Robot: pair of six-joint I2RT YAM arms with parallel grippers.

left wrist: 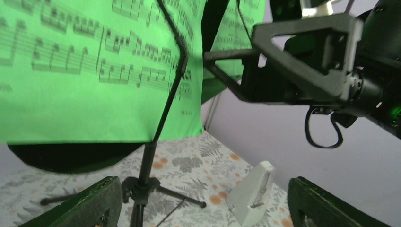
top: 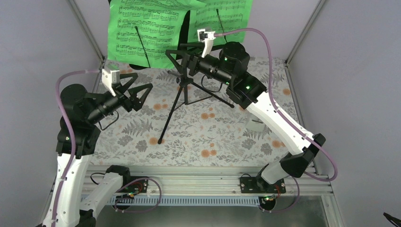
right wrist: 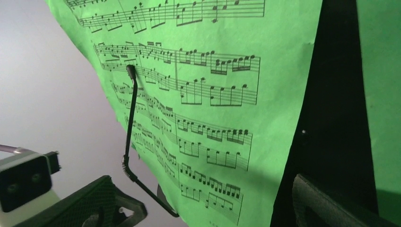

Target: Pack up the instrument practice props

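The black tripod music stand (top: 183,90) stands at the back centre. Its desk holds two bright green sheet-music pages (top: 146,33), each under a thin black wire arm. My right gripper (top: 176,61) is open and empty just in front of the left page's lower right corner. In the right wrist view that page (right wrist: 213,94) fills the gap between the fingers, with the black desk (right wrist: 331,118) to the right. My left gripper (top: 140,85) is open and empty, left of the stand. The white pyramid metronome (left wrist: 253,194) stands on the table, half hidden behind my right arm in the top view (top: 255,124).
A floral cloth (top: 213,142) covers the table. Grey walls close in on the left, back and right. A tripod leg (top: 168,123) reaches toward the front. The right gripper (left wrist: 283,66) hangs above the metronome in the left wrist view.
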